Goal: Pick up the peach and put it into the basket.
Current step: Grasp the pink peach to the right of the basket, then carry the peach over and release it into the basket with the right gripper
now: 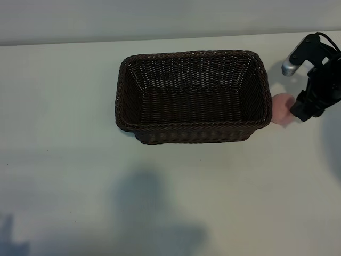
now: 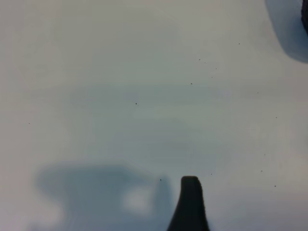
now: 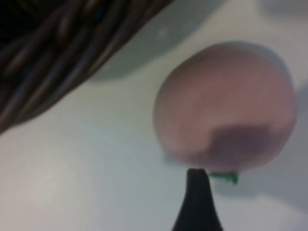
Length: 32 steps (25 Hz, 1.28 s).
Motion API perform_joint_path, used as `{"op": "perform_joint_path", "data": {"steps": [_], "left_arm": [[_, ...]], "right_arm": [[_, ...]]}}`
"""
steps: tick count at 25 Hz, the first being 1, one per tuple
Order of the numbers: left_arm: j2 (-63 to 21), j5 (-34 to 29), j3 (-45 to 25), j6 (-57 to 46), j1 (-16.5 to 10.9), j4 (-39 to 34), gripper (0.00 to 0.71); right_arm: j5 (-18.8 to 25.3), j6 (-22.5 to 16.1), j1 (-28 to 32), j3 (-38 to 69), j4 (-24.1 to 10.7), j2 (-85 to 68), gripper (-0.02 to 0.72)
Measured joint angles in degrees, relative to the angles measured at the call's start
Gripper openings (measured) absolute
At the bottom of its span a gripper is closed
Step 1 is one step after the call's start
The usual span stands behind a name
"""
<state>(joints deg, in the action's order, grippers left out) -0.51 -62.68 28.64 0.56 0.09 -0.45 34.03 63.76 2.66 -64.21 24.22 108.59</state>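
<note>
The peach [image 1: 280, 109], small, round and pale pink, lies on the white table just off the right end of the dark-brown wicker basket [image 1: 192, 133]. My right gripper [image 1: 296, 111] hangs at the peach's right side, open, with nothing clamped. In the right wrist view the peach [image 3: 225, 103] fills the space just beyond one black fingertip [image 3: 198, 192]. A tiny green mark [image 3: 226, 176] shows beside that tip, and the basket wall [image 3: 53, 53] sits close by. The left gripper shows only one black fingertip [image 2: 191, 197], over bare table in its own wrist view.
The table's far edge [image 1: 64, 44] runs behind the basket. The right arm's silver-capped joint [image 1: 288, 68] stands near the basket's far right corner. Arm shadows [image 1: 154, 208] fall on the table in front of the basket.
</note>
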Motion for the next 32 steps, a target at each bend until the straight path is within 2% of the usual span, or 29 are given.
{"op": "perform_joint_path", "data": {"steps": [3, 10, 12, 16, 18, 24, 32], "left_arm": [[0.0, 0.0, 0.0, 0.0, 0.0, 0.0, 0.596], [0.0, 0.0, 0.0, 0.0, 0.0, -0.1, 0.596], [0.0, 0.1, 0.0, 0.0, 0.0, -0.1, 0.595], [0.0, 0.1, 0.0, 0.0, 0.0, -0.1, 0.595], [0.0, 0.1, 0.0, 0.0, 0.0, -0.1, 0.595], [0.0, 0.1, 0.0, 0.0, 0.0, -0.1, 0.594], [0.0, 0.1, 0.0, 0.0, 0.0, -0.1, 0.595]], "right_arm": [[-0.7, 1.3, -0.2, 0.0, 1.5, 0.8, 0.537], [-1.3, 2.0, -1.1, 0.0, 2.3, 3.7, 0.515], [-1.1, 1.9, -1.1, 0.0, 2.4, 3.9, 0.428], [-1.0, 0.6, -1.1, 0.0, 2.6, 3.9, 0.118], [-1.0, 0.0, -1.1, -0.1, 2.7, 3.9, 0.065], [-1.0, -0.7, -1.1, -0.2, 2.0, 1.6, 0.051], [-2.8, -6.4, -1.1, -0.1, -5.6, -10.5, 0.051]]}}
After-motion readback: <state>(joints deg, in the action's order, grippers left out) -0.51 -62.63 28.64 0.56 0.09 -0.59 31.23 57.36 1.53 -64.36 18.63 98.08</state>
